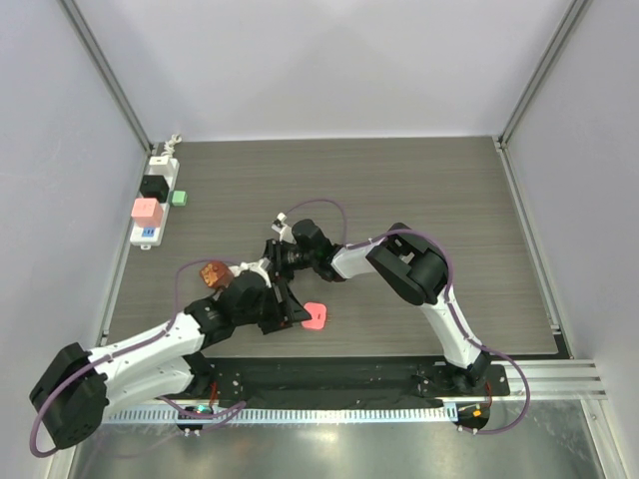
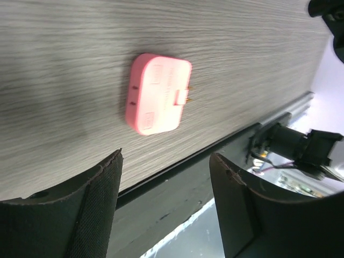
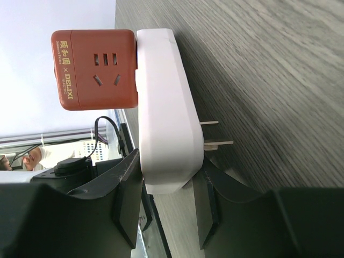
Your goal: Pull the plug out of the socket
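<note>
- The grey wood-grain table carries everything, with both arms reaching in over its middle from the near edge.
- The long white plastic power strip lies at the far left edge of the table, lengthwise along the side wall and well apart from both claws.
- A black block and a pink block sit in the strip's outlets, one just behind the other. A blue mark shows at the strip's near end.
- The right claw is clenched on a white rounded plastic adapter block, one finger on each broad side. The block's two bare metal prongs point toward the table.
- A rust-brown cube socket with gold lettering and outlet holes on its face is joined to the side of the white block opposite the prongs.
- The left claw is released, its fingers spread wide and holding nothing.
- A flat pink rounded-square plug lies on the table just ahead of the left claw, untouched, near the table's near edge. Its prongs stick out sideways.
- A small green square piece rests on the table just beside the strip, level with the black block.
</note>
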Action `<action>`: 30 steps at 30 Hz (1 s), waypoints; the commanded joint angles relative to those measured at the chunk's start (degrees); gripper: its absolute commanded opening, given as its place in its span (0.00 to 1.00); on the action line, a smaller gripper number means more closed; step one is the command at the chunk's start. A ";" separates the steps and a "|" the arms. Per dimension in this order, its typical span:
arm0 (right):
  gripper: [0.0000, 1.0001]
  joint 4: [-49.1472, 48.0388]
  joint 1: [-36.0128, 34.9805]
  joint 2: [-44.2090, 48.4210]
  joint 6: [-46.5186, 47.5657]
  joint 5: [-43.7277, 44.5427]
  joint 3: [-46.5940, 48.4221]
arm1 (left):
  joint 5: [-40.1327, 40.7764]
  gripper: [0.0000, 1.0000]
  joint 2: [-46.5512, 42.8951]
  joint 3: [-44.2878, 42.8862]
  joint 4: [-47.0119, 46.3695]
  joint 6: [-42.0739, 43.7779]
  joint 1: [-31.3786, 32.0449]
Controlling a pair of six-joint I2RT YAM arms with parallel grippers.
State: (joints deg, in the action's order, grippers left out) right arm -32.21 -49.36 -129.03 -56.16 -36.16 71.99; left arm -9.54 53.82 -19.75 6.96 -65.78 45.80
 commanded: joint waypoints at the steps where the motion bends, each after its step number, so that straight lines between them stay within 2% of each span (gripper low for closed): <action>1: 0.01 3.73 0.23 -2.10 3.08 1.62 -1.50 | 4.07 0.66 -2.75 -4.84 8.22 2.14 0.17; 4: 0.01 3.91 0.23 -2.19 3.16 1.62 -1.32 | 9.17 0.64 -5.82 -12.47 21.22 6.62 0.08; 5: 0.01 3.99 0.23 -2.19 2.99 1.53 -1.23 | 14.50 0.66 -6.62 -14.25 24.30 7.67 -0.18; 6: 0.01 4.08 0.23 -2.19 3.07 1.53 -1.32 | 15.94 0.68 -7.50 -15.83 29.90 9.34 -0.71; 12: 0.01 4.34 0.23 -2.10 3.16 1.45 -1.32 | 17.01 0.70 -10.32 -25.77 43.48 15.85 -13.53; 13: 0.01 4.26 0.23 -2.10 3.16 1.53 -1.32 | 17.01 0.71 -10.14 -26.30 44.53 16.81 -16.85; 17: 0.01 4.35 0.23 -2.19 3.16 1.53 -1.32 | 19.82 0.75 -6.99 -29.64 51.55 17.00 -23.64; 21: 0.01 4.52 0.23 -2.19 3.16 1.53 -1.32 | 22.19 0.79 -2.42 -31.75 54.55 15.86 -27.16; 23: 0.01 4.43 0.32 -2.36 3.16 1.53 -1.32 | 24.91 0.87 -1.70 -32.55 55.44 13.59 -28.40; 24: 0.01 4.52 0.23 -2.28 3.08 1.53 -1.23 | 25.62 0.87 -1.62 -32.55 55.18 12.88 -28.66; 26: 0.01 4.61 0.32 -2.28 3.16 1.53 -1.15 | 27.03 0.96 -1.53 -32.55 54.30 11.47 -29.63; 30: 0.01 4.87 0.32 -2.28 3.34 1.36 -1.06 | 27.03 0.97 -0.48 -32.55 52.02 10.49 -31.65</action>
State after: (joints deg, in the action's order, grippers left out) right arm -32.16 -49.36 -129.03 -56.16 -36.23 71.99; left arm 14.74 53.08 -49.76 59.83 -53.54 15.46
